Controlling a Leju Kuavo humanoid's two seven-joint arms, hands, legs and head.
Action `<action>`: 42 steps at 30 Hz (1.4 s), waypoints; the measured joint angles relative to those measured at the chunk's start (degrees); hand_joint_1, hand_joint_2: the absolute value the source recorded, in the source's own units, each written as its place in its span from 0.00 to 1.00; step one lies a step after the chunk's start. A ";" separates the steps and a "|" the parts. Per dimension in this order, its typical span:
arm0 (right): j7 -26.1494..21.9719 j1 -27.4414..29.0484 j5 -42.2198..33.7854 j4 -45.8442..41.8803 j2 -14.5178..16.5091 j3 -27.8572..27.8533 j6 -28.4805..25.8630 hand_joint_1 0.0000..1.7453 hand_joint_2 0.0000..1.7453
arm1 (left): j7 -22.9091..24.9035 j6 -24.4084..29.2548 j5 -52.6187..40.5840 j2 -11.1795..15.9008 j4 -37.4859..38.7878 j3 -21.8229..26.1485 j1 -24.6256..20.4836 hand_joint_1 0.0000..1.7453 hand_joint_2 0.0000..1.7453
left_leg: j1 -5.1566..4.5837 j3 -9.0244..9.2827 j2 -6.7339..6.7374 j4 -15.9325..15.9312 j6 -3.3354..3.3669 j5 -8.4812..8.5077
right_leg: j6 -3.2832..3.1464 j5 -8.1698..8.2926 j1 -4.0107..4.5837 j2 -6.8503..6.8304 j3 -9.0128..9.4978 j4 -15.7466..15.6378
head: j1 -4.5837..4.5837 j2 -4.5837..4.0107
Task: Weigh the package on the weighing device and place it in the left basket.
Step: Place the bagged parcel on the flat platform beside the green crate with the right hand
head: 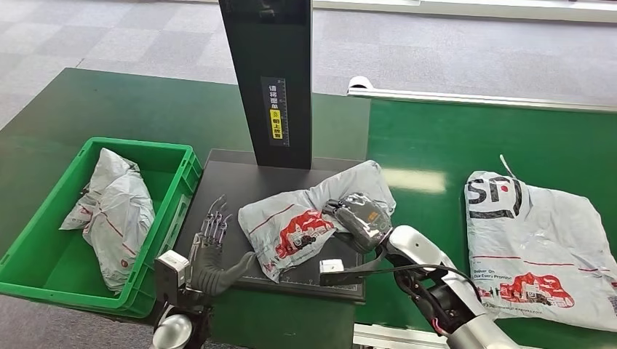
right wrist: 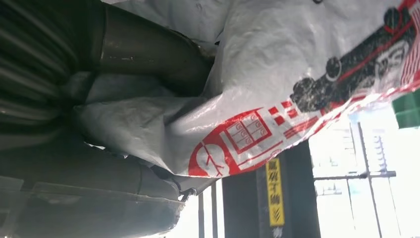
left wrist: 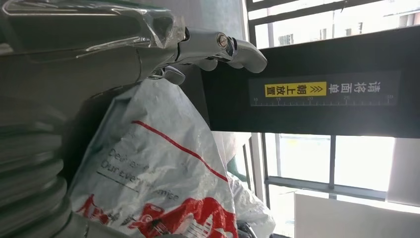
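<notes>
Nearest, the right robot hand (head: 361,218) grips the package (head: 305,218) lying on the black scale (head: 218,174), likely for weighing. Over the left part of the scale, the left robot hand (head: 211,236) waits with fingers spread (holding nothing), and further left sits the green basket (head: 182,156).

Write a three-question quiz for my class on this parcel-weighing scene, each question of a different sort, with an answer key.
1. True or false: the green basket already holds a grey package.
2. Which hand is on the package on the scale? A. left hand B. right hand C. both
3. Fill in: a large package printed with the letters ___ lies on the green table to the right of the scale.

Key: 1 true; 2 B, the right hand grips it while the left hand hovers open beside it; 3 SF.
</notes>
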 joint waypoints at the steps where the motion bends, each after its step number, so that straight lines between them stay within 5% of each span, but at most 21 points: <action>1: -0.01 -0.27 -0.23 0.62 0.15 0.45 0.55 1.00 1.00 | 0.00 0.01 0.00 0.01 0.07 -0.11 -0.05 0.00 1.00 | 0.00 0.00 0.00 0.00 0.00 0.00 | 0.00 0.00 0.00 0.00 0.00 0.00 | 0.01 0.00; 5: -0.73 -1.43 -2.31 3.04 0.79 2.87 2.93 1.00 1.00 | 0.02 0.00 -0.01 0.01 0.56 -0.72 -0.48 0.00 1.00 | 0.00 0.04 0.00 0.00 0.00 0.01 | 0.00 0.01 0.00 0.00 0.01 0.00 | 0.01 0.00; 9: -1.33 -1.60 -4.95 4.15 2.22 5.45 1.69 0.02 1.00 | 0.02 0.09 0.10 -0.02 1.76 -1.79 -1.91 0.00 1.00 | 0.02 0.05 0.00 0.00 -0.01 0.01 | 0.00 0.02 0.02 0.00 0.01 0.00 | -0.01 0.00; 34: 0.09 -0.54 -11.78 1.19 3.39 4.02 -1.60 0.00 1.00 | -0.15 0.85 0.87 0.09 4.46 -2.81 -3.59 0.00 1.00 | 0.01 0.06 0.01 0.01 -0.01 0.01 | 0.00 0.01 0.00 0.01 0.01 0.00 | 0.01 0.00; 38: -1.68 1.74 -31.90 -1.24 3.34 -1.50 10.93 0.00 0.00 | -0.14 0.99 0.87 0.08 4.38 -2.81 -3.39 0.00 1.00 | 0.00 0.04 -0.02 0.02 -0.01 0.01 | 0.00 0.01 0.00 0.00 0.01 0.00 | 0.00 0.00; 42: 1.71 3.66 -53.90 -5.88 2.19 -10.13 21.47 0.00 0.00 | 0.74 1.20 0.67 0.07 2.35 -2.79 -1.73 0.00 1.00 | -0.01 0.03 -0.01 0.03 0.00 0.01 | 0.00 0.01 -0.02 0.00 0.00 0.00 | -0.01 -0.01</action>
